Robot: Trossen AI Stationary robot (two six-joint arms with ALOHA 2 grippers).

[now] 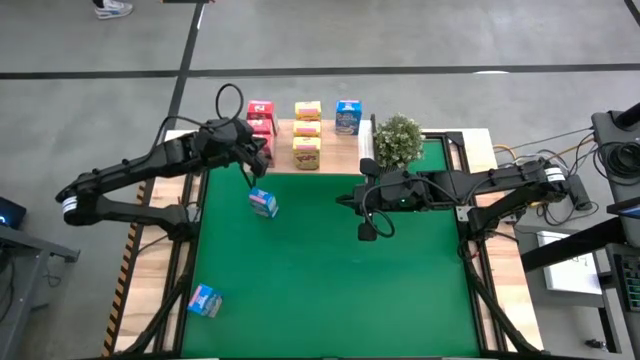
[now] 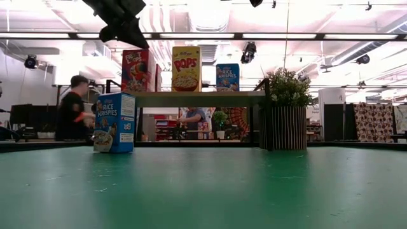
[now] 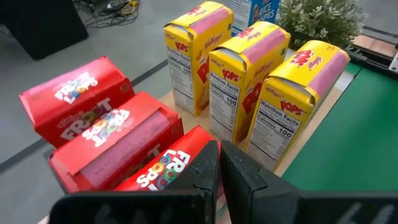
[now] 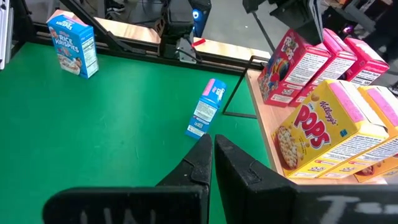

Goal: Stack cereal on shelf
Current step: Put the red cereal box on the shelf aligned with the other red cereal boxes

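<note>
three yellow pops cereal boxes (image 3: 249,81) stand upright; left gripper (image 3: 219,163) clenched, empty.

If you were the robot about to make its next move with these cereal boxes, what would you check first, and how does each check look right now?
1. Left hand empty and shut above the red boxes: ok.
2. Right hand empty, shut: ok.
3. Three red and three yellow boxes on the shelf: ok.
4. All blue boxes shelved: not ok; one on the shelf, two on the green table.
5. Nearer blue box upright and easy to grasp: cannot tell.
6. Far blue box within reach: cannot tell.
</note>
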